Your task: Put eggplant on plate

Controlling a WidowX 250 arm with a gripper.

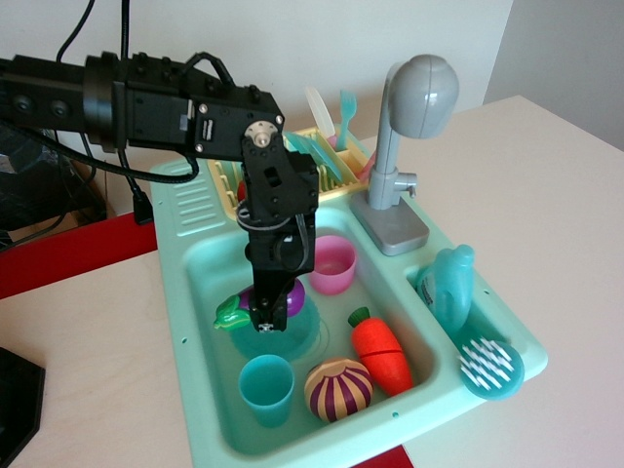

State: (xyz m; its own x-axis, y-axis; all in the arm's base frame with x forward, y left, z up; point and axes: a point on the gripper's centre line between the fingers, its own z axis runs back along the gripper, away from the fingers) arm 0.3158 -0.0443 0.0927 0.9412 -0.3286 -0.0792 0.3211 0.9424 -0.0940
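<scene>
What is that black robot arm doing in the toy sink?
The robot's hand is shut on a purple toy eggplant with a green cap and holds it low over the round teal plate on the floor of the toy sink. It has not let go yet, and I cannot tell whether the eggplant touches the plate. A teal cup, a striped onion, a carrot and a pink cup sit around the plate.
</scene>
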